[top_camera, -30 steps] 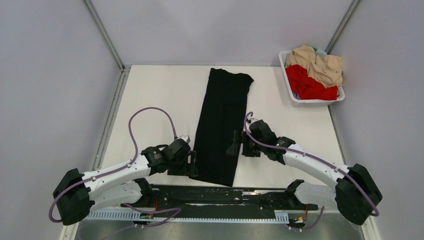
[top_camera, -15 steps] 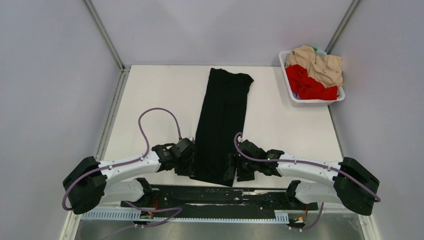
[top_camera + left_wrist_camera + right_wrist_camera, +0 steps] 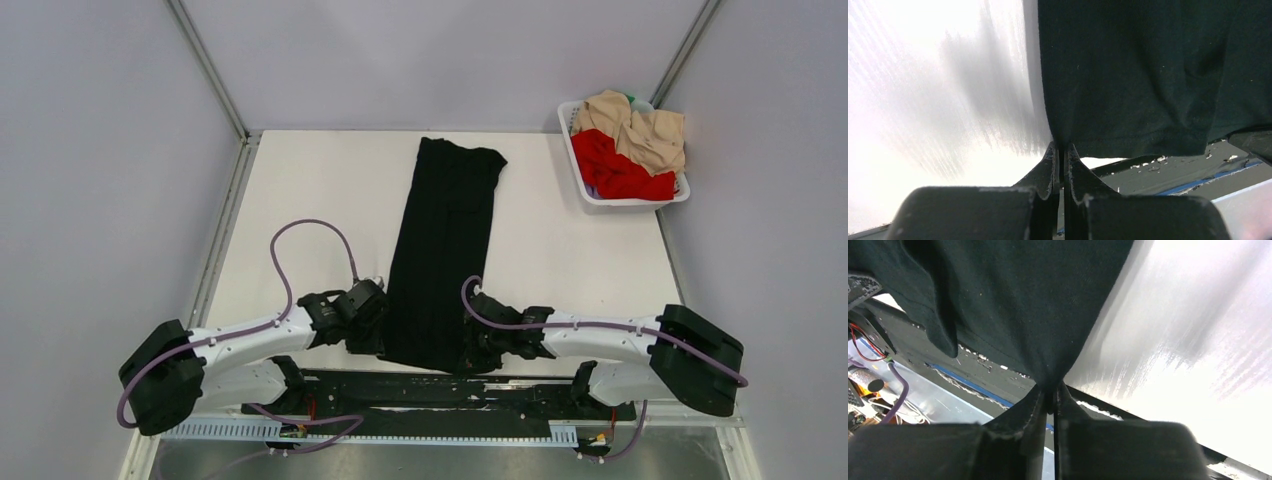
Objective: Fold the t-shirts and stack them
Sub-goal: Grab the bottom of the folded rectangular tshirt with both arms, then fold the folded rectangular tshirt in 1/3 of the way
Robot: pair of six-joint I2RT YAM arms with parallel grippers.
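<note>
The black t-shirt (image 3: 443,250) lies folded into a long narrow strip down the middle of the white table (image 3: 300,200). My left gripper (image 3: 378,343) is shut on the strip's near left corner; in the left wrist view the cloth (image 3: 1128,75) is pinched between the fingertips of the left gripper (image 3: 1061,148). My right gripper (image 3: 468,355) is shut on the near right corner, with the cloth (image 3: 1013,300) bunching into the tips of the right gripper (image 3: 1050,390). Red (image 3: 615,165) and beige (image 3: 640,125) t-shirts lie crumpled in the basket.
A white plastic basket (image 3: 590,195) stands at the table's far right corner. A black base rail (image 3: 440,395) runs along the near edge under both arms. Grey walls with metal posts close in the table on the left, right and back.
The right arm came down and toward the near edge to the shirt's bottom right corner. Both grippers went from open to shut on the cloth.
</note>
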